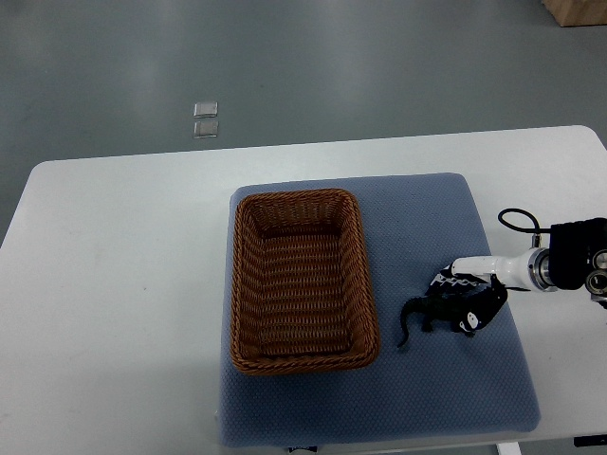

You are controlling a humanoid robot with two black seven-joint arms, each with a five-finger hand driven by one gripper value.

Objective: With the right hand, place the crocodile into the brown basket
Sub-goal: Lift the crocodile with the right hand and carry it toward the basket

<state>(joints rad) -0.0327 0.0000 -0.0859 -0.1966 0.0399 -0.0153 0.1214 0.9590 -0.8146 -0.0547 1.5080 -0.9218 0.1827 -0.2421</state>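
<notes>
A small dark crocodile toy (423, 317) lies on the blue mat (417, 218), just right of the brown wicker basket (248, 284). My right hand (474, 303) reaches in from the right edge, its black fingers (486, 305) curled over the crocodile's right end. The toy's tail points left toward the basket and rests on the mat. Nothing lies inside the basket. The left arm does not show.
The mat covers the middle of a white table (114, 265). A black cable loop (517, 223) sits by my right wrist. Grey floor with two small floor plates (205, 118) lies beyond, and a wooden box corner (579, 11) at top right.
</notes>
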